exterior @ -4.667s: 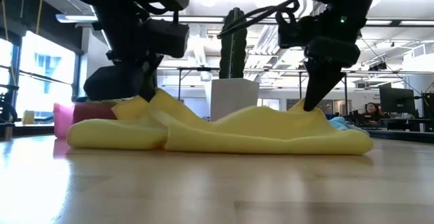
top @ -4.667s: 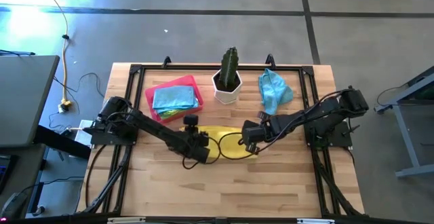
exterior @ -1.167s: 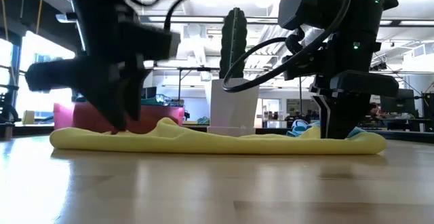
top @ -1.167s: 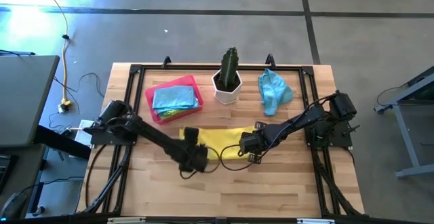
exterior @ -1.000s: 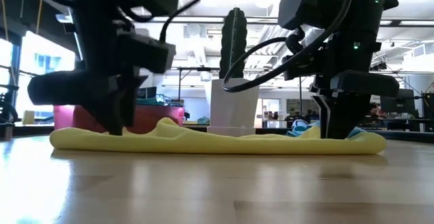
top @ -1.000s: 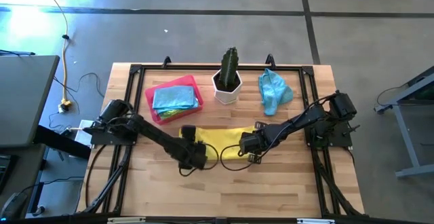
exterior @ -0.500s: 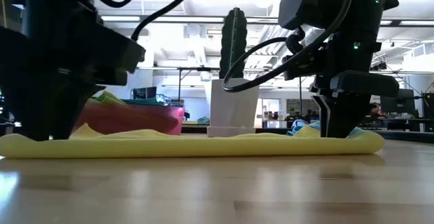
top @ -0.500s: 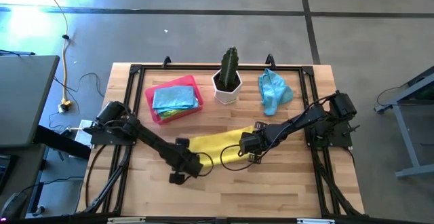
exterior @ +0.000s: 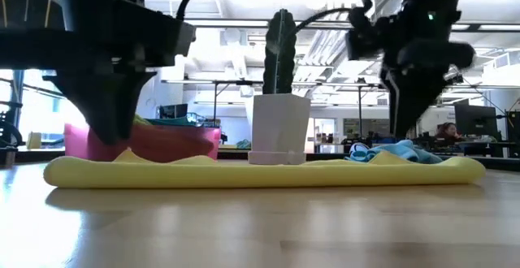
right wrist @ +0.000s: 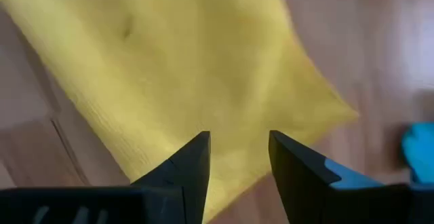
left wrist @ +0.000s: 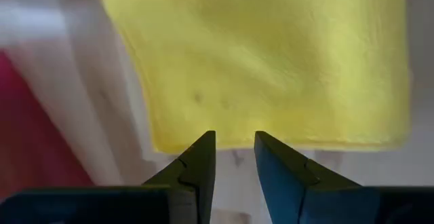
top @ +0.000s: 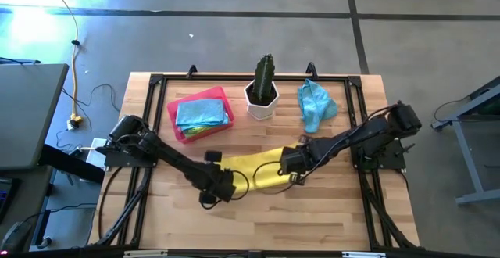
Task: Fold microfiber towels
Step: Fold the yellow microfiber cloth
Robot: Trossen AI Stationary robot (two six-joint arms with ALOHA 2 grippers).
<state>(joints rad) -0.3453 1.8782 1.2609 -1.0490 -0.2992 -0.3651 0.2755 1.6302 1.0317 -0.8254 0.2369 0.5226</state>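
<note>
Both grippers have lifted off the yellow towel (top: 251, 169) since half a second ago, leaving it as a long flat folded strip across the middle of the wooden table (top: 328, 219). Behind it stand the pink tray (top: 176, 119), holding folded light blue and lime green towels (top: 202, 112), the potted cactus (top: 263, 86) in its white pot, and a crumpled light blue towel (top: 316, 104) near the far right corner; in the low view the cactus pot sits between the two arms, and the dark arm bodies hide much of the room behind. The left gripper (left wrist: 234, 157) hangs just over the strip's left end, its jaws slightly apart and holding nothing. The right gripper (right wrist: 239, 157) hangs over the right end, jaws likewise a little apart and empty, though its height above the cloth is hard to judge from the blurred low view.
</note>
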